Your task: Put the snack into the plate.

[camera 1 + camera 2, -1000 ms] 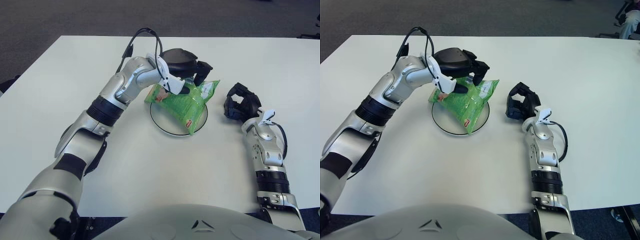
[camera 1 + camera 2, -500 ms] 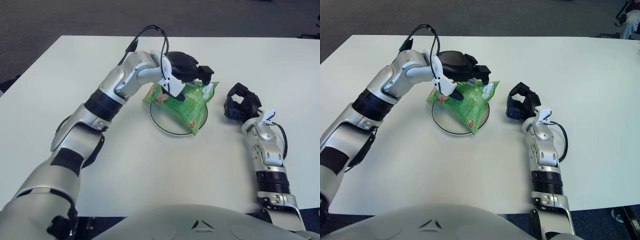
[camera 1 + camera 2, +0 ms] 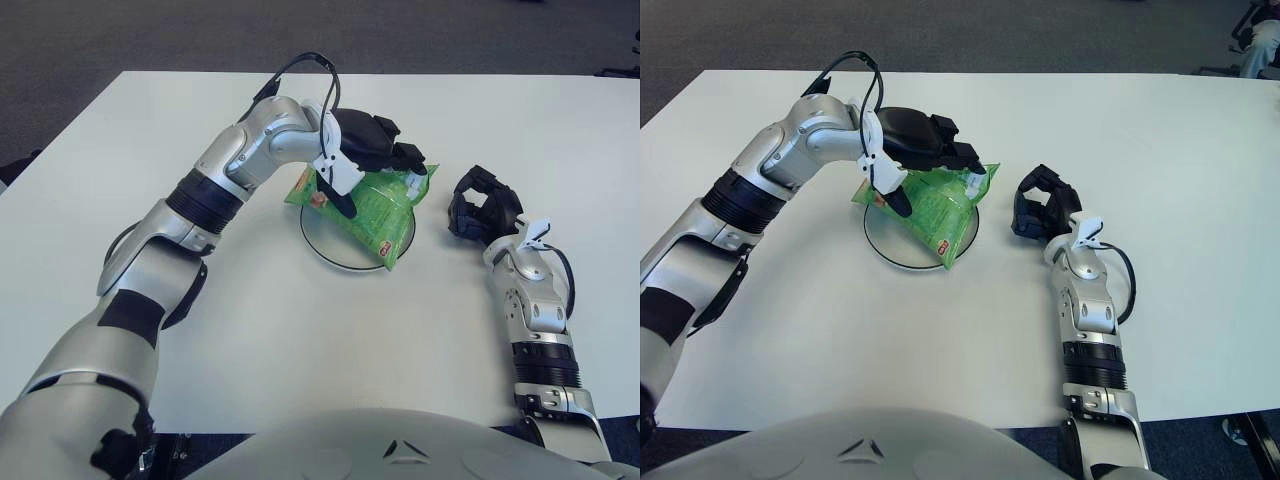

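A green snack bag (image 3: 378, 212) lies across the round white plate (image 3: 318, 243) in the middle of the table, with its ends over the rim. My left hand (image 3: 368, 176) is over the bag's far end. Its thumb (image 3: 340, 198) points down along the bag's left side and its fingers (image 3: 405, 158) spread over the top right corner, no longer pinching the bag. My right hand (image 3: 478, 208) rests idle on the table just right of the plate, fingers loosely bent and empty.
The white table (image 3: 300, 330) reaches to the far edge, with dark carpet beyond it. A black cable loops over my left wrist (image 3: 300, 70). My left forearm crosses the table from the left toward the plate.
My left hand opened over the bag on the plate and turned. The thumb came off the bag and swung down. The bag now lies flatter. The right hand has not moved.
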`<state>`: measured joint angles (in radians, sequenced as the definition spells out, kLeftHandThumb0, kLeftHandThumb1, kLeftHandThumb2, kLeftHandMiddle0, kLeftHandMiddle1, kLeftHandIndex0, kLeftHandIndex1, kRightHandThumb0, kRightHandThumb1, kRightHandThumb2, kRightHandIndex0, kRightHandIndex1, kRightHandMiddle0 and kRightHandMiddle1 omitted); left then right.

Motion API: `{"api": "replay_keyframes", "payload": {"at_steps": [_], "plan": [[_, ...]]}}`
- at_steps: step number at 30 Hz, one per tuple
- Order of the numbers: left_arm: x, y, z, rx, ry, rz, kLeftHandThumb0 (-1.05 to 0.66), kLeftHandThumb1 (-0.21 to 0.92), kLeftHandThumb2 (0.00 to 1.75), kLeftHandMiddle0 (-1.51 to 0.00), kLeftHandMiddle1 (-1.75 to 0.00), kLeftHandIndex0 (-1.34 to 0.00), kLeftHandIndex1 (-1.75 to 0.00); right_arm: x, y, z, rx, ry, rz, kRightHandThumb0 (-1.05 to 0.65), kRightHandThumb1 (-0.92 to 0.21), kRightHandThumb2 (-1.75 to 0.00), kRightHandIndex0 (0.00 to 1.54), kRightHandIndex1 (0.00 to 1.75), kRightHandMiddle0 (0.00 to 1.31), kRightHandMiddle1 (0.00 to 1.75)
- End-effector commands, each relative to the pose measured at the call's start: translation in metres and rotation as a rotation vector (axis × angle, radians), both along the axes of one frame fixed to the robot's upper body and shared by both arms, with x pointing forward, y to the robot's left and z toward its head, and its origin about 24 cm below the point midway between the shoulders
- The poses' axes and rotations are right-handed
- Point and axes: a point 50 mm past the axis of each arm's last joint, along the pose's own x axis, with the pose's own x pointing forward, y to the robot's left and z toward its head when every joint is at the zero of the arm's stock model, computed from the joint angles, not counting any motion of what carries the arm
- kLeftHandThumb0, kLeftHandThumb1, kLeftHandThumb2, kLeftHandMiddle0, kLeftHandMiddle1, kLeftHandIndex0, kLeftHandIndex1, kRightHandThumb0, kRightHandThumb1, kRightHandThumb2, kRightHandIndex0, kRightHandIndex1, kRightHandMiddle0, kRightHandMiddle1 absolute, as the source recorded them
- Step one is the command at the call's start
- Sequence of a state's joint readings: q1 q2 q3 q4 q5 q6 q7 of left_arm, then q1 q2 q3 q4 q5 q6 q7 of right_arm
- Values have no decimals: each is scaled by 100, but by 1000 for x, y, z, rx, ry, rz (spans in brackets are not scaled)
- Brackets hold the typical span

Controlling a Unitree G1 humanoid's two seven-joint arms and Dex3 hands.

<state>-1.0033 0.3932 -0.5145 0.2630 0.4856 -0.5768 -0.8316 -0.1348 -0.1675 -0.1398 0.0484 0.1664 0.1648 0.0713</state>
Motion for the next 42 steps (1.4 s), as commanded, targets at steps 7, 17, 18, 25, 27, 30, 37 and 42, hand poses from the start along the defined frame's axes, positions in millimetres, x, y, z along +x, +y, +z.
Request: {"api": "replay_keyframes", "payload": {"at_steps": [7, 17, 18, 25, 27, 30, 37, 42], "plan": [[11, 16, 11, -28, 65, 3, -85, 80, 48, 0, -62, 0, -34, -14, 1, -36, 22, 177, -6, -50, -27, -137, 131, 175, 65, 175], [26, 43, 24, -202, 130, 64, -98, 92, 51, 0, -41, 0, -45, -13, 1, -38, 40, 186, -7, -50, -27, -137, 130, 175, 65, 175], [27, 44, 25, -208, 135, 67, -99, 92, 52, 0, -39, 0, -46, -13, 1, -38, 41, 186, -8, -50, -27, -137, 130, 175, 65, 175], [33, 65, 34, -345, 46, 119, -102, 92, 56, -7, -20, 0, -59, -12, 1, -40, 33, 184, -4, -50, -27, -138, 130, 175, 66, 175], [32, 68, 35, -372, 20, 122, -101, 92, 53, -10, -20, 0, -67, -12, 1, -40, 34, 184, -3, -50, -27, -138, 130, 175, 66, 175], [30, 77, 39, -384, -37, 162, -98, 92, 46, -12, -21, 0, -74, -11, 1, -41, 37, 185, 0, -50, -27, -138, 130, 175, 66, 175], [33, 87, 41, -395, -134, 268, -88, 92, 35, -12, -27, 0, -75, -9, 1, -43, 43, 187, 2, -50, -27, -138, 129, 175, 66, 175], [39, 95, 39, -416, -147, 319, -84, 92, 34, -12, -29, 0, -71, -8, 1, -44, 50, 186, 5, -50, -27, -138, 129, 175, 65, 175]]}}
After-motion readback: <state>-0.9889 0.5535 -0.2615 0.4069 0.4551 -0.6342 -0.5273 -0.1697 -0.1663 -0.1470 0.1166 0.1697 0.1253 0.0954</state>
